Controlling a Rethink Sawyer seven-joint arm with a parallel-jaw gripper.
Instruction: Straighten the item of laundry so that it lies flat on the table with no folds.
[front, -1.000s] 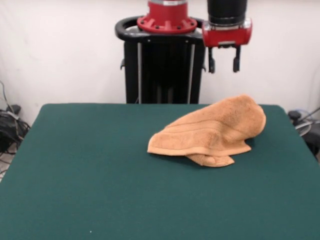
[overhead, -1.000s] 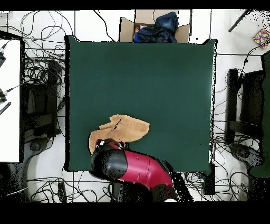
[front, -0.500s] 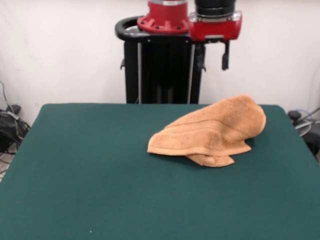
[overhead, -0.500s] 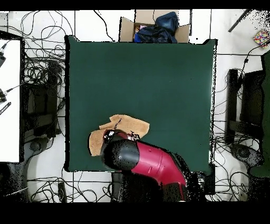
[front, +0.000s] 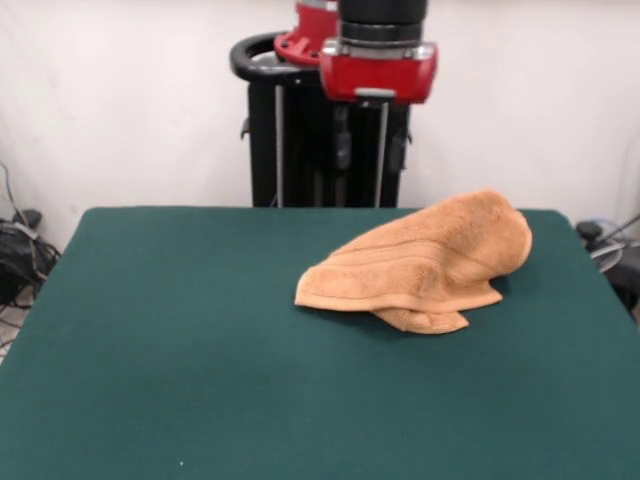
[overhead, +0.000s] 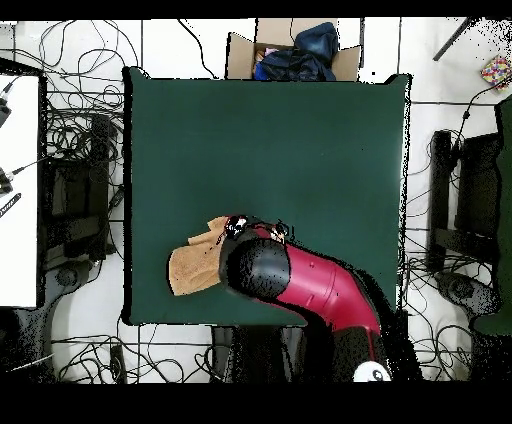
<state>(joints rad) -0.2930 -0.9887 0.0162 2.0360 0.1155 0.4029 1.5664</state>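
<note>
Your hand towel lies bunched and folded at the green worktop's 2 o'clock in the front view; nothing straightened yet; the jaws hang parted and empty above.

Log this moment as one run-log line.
gripper: open, raised, empty | towel: crumpled, folded over itself, untouched | table: towel near robot-side edge | task: not done

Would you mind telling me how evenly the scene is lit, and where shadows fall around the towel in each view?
Front view: soft, even light, no glare on the dark green felt table; the crumpled orange-tan terry towel casts only a thin dark shadow under its near edge. Overhead view: similarly flat light; the red and black arm hides much of the towel, so its shadow cannot be judged.
</note>
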